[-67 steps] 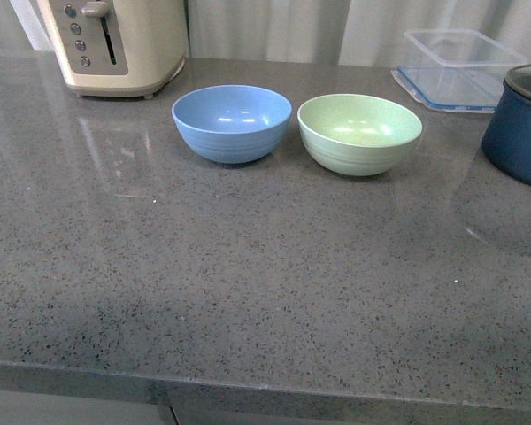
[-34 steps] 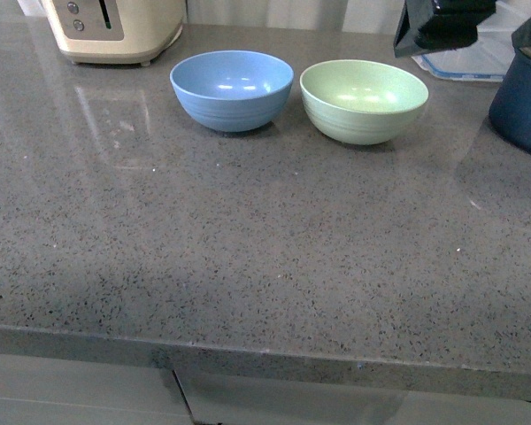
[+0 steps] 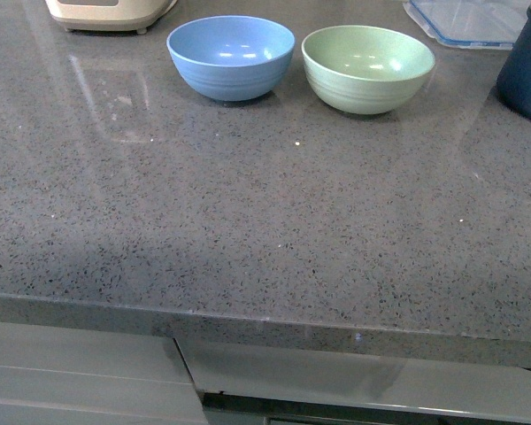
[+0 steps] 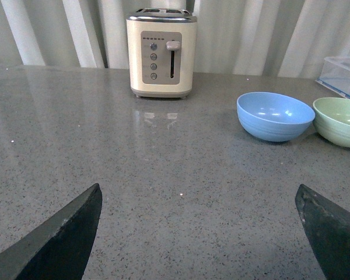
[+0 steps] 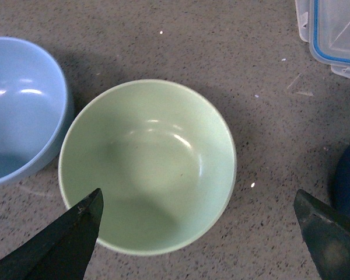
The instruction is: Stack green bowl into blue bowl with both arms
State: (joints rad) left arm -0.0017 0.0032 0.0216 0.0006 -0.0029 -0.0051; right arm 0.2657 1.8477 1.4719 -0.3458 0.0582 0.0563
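Right gripper (image 5: 198, 195) hung spread above your green bowl (image 5: 147, 166) | it sat pale mint, glossy, beside blue bowl (image 5: 17, 111) | left gripper (image 4: 198, 187) gaped too

Nothing legible from any of my cameras: no words, brands or numbers. Toaster (image 4: 161, 52) panel has four round buttons and a lever; any marks there are too small to read.

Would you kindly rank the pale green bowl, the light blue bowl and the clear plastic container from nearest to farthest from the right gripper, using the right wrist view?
1. Pale green bowl, directly under the right gripper.
2. Light blue bowl, beside the green one, close to one finger.
3. Clear plastic container, farther off, apart from both bowls.
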